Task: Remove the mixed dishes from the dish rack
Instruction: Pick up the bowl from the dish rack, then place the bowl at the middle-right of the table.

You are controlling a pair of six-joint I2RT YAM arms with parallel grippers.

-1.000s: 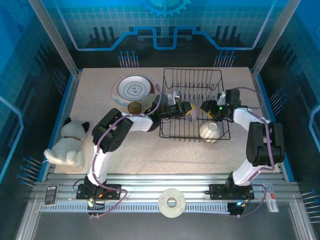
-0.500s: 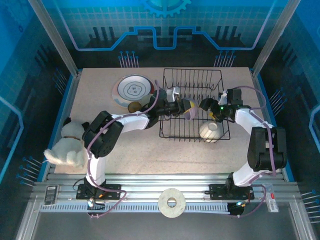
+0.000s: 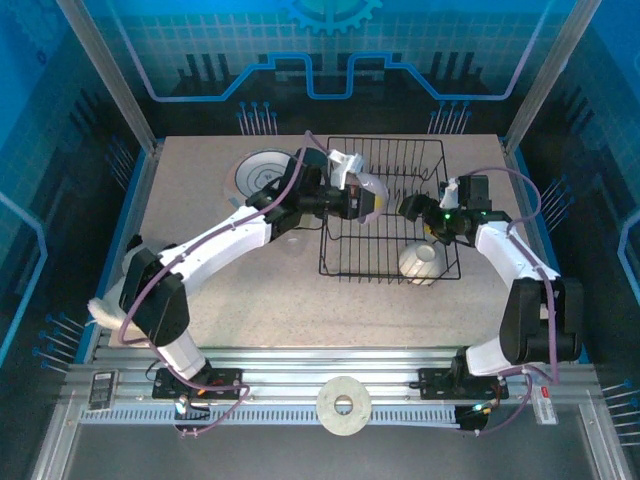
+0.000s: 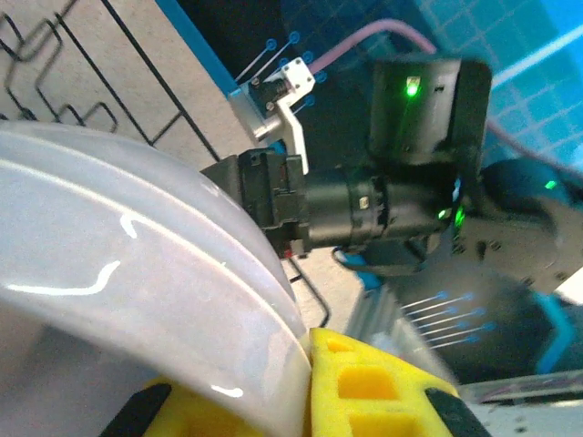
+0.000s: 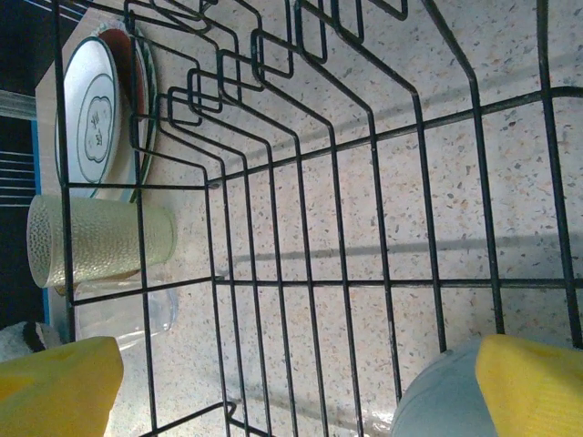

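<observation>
My left gripper (image 3: 366,203) hangs over the left part of the black wire dish rack (image 3: 388,276), shut on the rim of a pale lavender bowl (image 3: 372,186). In the left wrist view that bowl (image 4: 118,291) covers the left side, its rim pinched between my yellow fingers (image 4: 383,391). My right gripper (image 3: 414,208) stands open above the rack's right half. Through the right wrist camera I look down at the rack's wires (image 5: 414,127), with another pale bowl (image 5: 446,405) beside my right fingertip (image 5: 533,382). That bowl (image 3: 420,262) lies in the rack's near right corner.
A stack of plates (image 3: 258,168) lies on the table left of the rack, partly under my left arm. The plate stack (image 5: 96,114) and a textured glass (image 5: 100,241) stand outside the rack's wall. A white plush toy (image 3: 108,308) sits at the table's left edge.
My left arm has lifted the lavender bowl up out of the rack and stretched out. My right gripper has opened wide and risen a little.
</observation>
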